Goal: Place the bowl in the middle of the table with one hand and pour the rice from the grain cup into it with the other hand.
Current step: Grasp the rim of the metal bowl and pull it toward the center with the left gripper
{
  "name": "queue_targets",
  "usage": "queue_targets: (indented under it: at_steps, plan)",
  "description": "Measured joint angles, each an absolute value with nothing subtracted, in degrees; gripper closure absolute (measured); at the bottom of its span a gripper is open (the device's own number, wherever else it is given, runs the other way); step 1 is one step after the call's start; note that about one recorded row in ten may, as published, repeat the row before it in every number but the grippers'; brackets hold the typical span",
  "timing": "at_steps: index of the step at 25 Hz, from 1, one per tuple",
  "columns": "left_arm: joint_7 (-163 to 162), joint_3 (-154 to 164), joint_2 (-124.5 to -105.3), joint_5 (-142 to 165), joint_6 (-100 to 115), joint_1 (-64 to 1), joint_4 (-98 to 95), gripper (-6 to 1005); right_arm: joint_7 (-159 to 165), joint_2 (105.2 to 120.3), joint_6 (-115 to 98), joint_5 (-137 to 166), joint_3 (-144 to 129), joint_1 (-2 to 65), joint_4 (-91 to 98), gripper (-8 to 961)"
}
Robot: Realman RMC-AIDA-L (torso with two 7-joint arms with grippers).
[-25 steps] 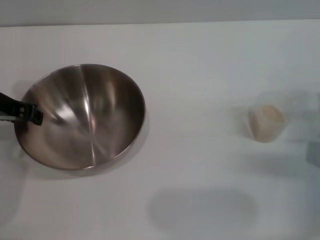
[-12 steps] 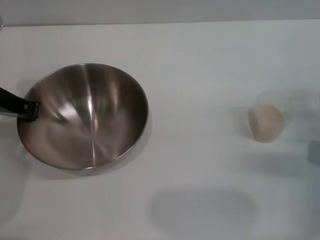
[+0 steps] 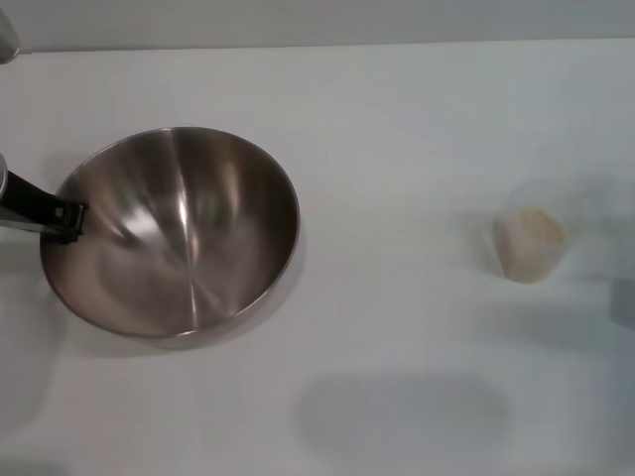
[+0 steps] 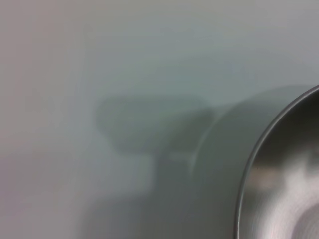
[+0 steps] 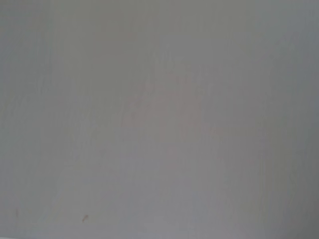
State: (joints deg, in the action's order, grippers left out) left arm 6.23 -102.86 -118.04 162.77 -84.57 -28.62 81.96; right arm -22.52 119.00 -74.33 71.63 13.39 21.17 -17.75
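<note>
The steel bowl (image 3: pixel 174 233) is on the left part of the white table (image 3: pixel 397 129). My left gripper (image 3: pixel 62 222) reaches in from the left edge and is shut on the bowl's left rim. The bowl's rim and inside also show in the left wrist view (image 4: pixel 284 194). The grain cup (image 3: pixel 532 242) stands upright at the right, with pale rice (image 3: pixel 537 228) inside it. The cup is far from the bowl. My right gripper is out of view, and the right wrist view shows only plain white surface.
The table's far edge (image 3: pixel 317 45) runs along the top of the head view. A soft grey shadow (image 3: pixel 402 415) lies on the table near the front, between bowl and cup. A blurred grey patch (image 3: pixel 624 302) shows at the right edge.
The bowl has shifted a little to the right across the table, with my left gripper holding its rim. The cup has not moved.
</note>
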Motion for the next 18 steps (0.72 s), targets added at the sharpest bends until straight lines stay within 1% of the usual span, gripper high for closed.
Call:
queue_targets:
  at_steps: [13,18]
  plan:
    - [8.39,-102.94,-118.22,162.31,-84.66,-30.2,81.96,949,-22.51,119.14,-74.46,71.63,13.45,21.26,-17.6,313]
    - [9.1,-103.87,-118.1,161.61,-86.07,-32.13,82.41,966,-22.5,119.18,-74.46,71.63,13.44,21.44,-17.57,312]
